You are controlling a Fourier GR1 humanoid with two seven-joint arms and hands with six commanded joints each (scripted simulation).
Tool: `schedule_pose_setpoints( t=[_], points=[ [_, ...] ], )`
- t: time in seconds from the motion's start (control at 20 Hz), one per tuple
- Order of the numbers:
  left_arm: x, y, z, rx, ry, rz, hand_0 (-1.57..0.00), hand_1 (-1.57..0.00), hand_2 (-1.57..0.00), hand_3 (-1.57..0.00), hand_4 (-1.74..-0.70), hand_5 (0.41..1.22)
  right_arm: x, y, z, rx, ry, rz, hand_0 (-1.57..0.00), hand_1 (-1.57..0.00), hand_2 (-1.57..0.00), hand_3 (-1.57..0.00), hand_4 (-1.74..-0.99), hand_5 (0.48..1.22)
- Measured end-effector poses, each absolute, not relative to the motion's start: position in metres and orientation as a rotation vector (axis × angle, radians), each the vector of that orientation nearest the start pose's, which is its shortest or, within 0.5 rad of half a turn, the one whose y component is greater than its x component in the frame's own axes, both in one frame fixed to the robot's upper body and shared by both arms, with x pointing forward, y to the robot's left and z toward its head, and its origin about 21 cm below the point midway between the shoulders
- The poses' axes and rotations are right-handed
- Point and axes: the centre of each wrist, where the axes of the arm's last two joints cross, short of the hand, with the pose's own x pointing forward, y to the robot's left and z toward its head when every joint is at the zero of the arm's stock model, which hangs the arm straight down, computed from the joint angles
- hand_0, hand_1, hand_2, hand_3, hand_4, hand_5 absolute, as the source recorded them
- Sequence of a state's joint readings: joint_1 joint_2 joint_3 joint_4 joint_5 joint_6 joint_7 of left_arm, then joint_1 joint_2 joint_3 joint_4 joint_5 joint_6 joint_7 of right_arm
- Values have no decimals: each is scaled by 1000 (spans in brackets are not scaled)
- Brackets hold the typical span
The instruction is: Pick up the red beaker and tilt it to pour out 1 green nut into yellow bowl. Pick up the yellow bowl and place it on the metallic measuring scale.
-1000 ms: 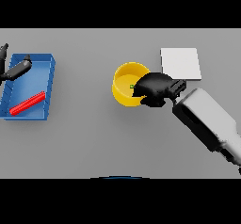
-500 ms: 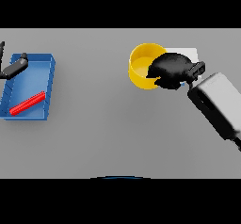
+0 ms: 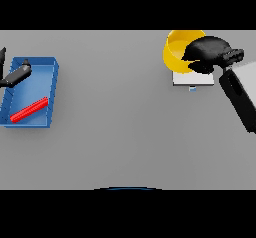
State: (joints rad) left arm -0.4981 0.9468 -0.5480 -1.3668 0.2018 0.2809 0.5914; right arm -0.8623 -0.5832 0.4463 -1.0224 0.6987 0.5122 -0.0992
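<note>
Gripping the yellow bowl (image 3: 176, 51) by its near rim, the right hand (image 3: 206, 50) holds it over the far edge of the metallic measuring scale (image 3: 193, 78) — apparently airborne, though height is hard to judge. Best lower it level and centred before letting go; the left hand (image 3: 16, 74), fingers relaxed, idles over the blue tray (image 3: 52, 82) holding the red beaker (image 3: 29, 110).

I count one yellow bowl (image 3: 176, 52), one metallic measuring scale (image 3: 193, 79), one blue tray (image 3: 52, 82), one red beaker (image 3: 29, 110), all on one grey counter (image 3: 125, 132).

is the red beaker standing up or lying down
Lying down: the red beaker rests on its side in the blue tray, slanted across the floor.
</note>
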Motion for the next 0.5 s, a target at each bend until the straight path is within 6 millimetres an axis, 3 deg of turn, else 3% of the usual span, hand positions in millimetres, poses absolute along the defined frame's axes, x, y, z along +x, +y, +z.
schedule_pose_setpoints(
  t=[0.25,0.5],
  points=[
    [333,328,130,766,-1056,-512,1,1,1,1,-819,763,429,-260,137,-676,-1113,1669,-1571,-1571,-1571,-1227,-1722,1221],
    [334,327,130,775,-1043,-514,1,1,1,1,-807,749,436,-271,116,-682,-1097,1634,-1571,-1568,-1571,-1410,-1724,1221]
  ],
)
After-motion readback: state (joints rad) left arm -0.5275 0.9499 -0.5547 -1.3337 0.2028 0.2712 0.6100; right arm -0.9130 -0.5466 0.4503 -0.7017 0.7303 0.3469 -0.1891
